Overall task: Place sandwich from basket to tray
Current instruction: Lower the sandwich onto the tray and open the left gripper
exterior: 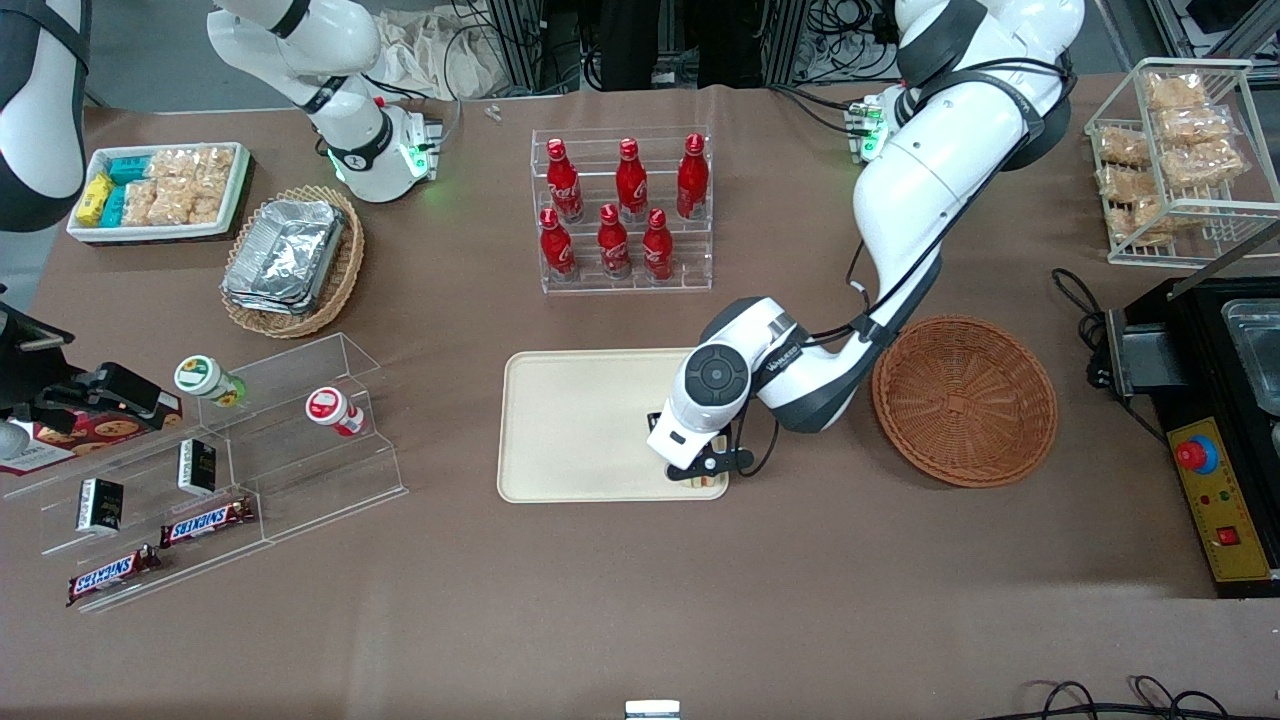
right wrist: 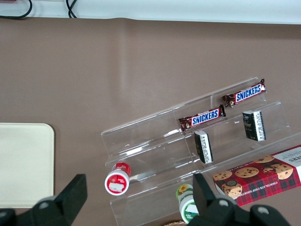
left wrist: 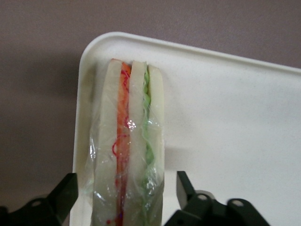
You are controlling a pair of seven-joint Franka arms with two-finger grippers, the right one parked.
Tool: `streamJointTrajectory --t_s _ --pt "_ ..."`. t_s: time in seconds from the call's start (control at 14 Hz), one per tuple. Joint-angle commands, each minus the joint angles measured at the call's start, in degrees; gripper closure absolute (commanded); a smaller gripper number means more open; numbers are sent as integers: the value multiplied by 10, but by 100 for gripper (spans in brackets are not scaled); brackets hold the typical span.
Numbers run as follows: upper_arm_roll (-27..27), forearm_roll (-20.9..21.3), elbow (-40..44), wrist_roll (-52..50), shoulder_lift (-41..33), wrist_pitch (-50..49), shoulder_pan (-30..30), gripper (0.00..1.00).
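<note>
Sandwich point(left wrist: 128, 141) lies on tray point(left wrist: 225, 122) between apparently parted pincer point(left wrist: 127, 197) fingers.

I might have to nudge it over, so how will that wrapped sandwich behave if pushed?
The sandwich stands on its narrow edge at the tray's corner, so it may topple. Its clear film looks slippery, its bread soft, likely squashing. The tool straddles it, fingers apart.

We extend our left arm low over the surface, wrist pointing down, with the claw point(left wrist: 123, 197) fingers point(left wrist: 63, 193) spread apart.
</note>
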Motion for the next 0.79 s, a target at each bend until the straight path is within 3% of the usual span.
streamJointTrajectory --t_s 0.0,0.57,0.71 --pt "4 5 10 -16 -21 -24 -6 1" --pt "3 -32 54 -6 -105 -154 -4 1" --pt "0 -32 35 37 -142 -163 34 1"
